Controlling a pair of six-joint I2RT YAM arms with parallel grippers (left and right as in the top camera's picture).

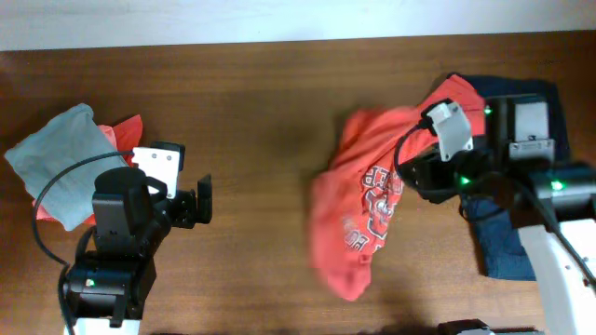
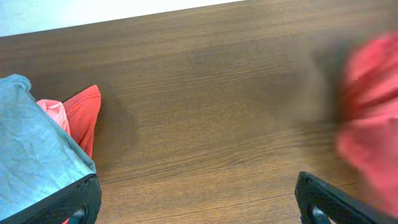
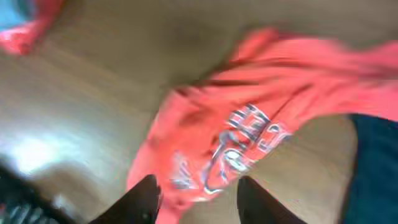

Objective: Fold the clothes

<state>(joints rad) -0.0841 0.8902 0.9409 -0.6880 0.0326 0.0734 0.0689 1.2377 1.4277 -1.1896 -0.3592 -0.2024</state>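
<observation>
Two grippers reach out from the near side of the table point(image 1: 261, 112), one on each side. The left gripper point(image 2: 199, 208) hangs high over bare wood with its jaws spread wide and nothing between them. The right gripper point(image 3: 198, 186) is over the red T-shirt point(image 1: 358, 219). Its two dark fingers point(image 3: 142, 199) stand apart with a fold of red cloth showing between them. That wrist picture is blurred, so I cannot tell whether they pinch the cloth or only hover above it.

The T-shirt lies crumpled right of the table's middle. It forms a long strip running from near the front edge back toward the right arm point(image 1: 559, 242), with white-and-navy lettering face up at its middle. Its far end slips out of sight beneath the right wrist. Just to its right, partly under that arm, lies the navy garment point(image 1: 507, 247), which meets the T-shirt at the far end.

Farther back on the left side, a grey shirt point(image 1: 56, 167) rests on an orange-red shirt point(image 1: 126, 135), whose edge pokes out on the right. Both are well apart from the T-shirt. Beyond the table's far edge runs a white strip point(image 1: 279, 19).
</observation>
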